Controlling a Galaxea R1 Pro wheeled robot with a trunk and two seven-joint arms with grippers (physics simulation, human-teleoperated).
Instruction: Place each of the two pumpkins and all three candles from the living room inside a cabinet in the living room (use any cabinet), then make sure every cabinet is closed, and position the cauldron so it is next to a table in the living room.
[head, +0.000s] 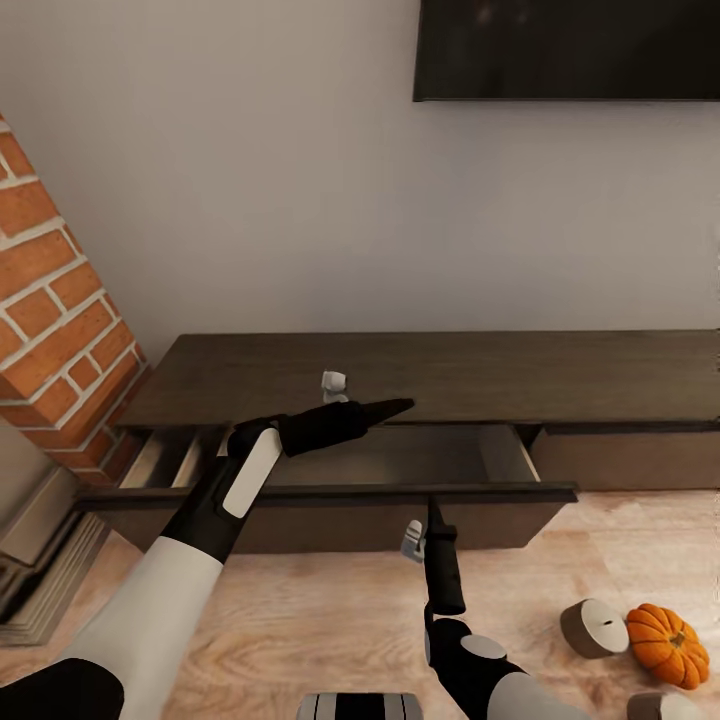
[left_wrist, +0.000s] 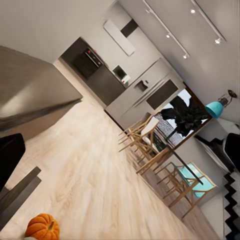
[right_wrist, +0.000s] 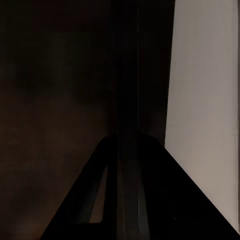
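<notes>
Gaping dark-brown cabinet, beige drawer

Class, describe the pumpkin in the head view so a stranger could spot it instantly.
Find the long dark-brown cabinet under the wall screen, its drawer open. On the wooden floor right of it lies the pumpkin. Unlike the grey, flat-topped candle beside it, it is bright orange and ribbed.

The head view is evenly and softly lit, with a faint shadow inside the open drawer and under the cabinet. The left wrist view is bright, tilted, with ceiling spotlights glowing and slight softness. The right wrist view is almost black, perhaps pressed close to dark wood.
</notes>
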